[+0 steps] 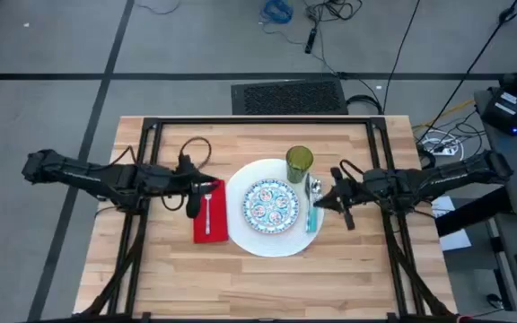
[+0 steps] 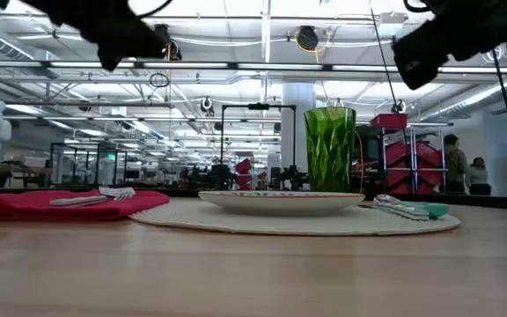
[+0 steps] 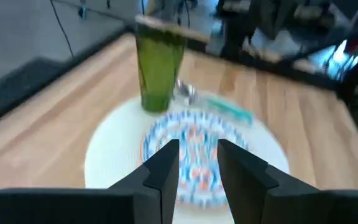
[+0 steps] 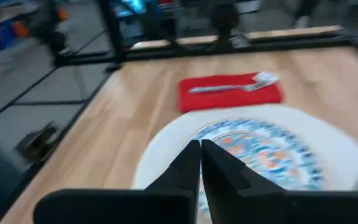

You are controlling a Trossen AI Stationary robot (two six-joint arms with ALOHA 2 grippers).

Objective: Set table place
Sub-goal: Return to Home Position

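- Busy workshop behind; pale wood surface (image 1: 330,269) carries the set place.
- Blue-patterned plate (image 1: 268,204) centred on white placemat (image 1: 272,248); napkin (image 1: 212,231) w/ fork (image 1: 206,213) on left-arm side, spoon (image 1: 312,215) opposite, tumbler (image 1: 299,164) at far corner: std layout.
- Left pincer (image 3: 199,148) slightly apart, empty; right pincer (image 4: 201,146) closed, empty. Both hang above, clear of the setting.

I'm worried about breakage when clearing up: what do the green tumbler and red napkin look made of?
Tumbler: translucent green with moulded facets and a glossy sheen, so glass or hard plastic; the look leaves it open. Napkin: soft matte red cloth, judging by its rumpled folds under the fork.
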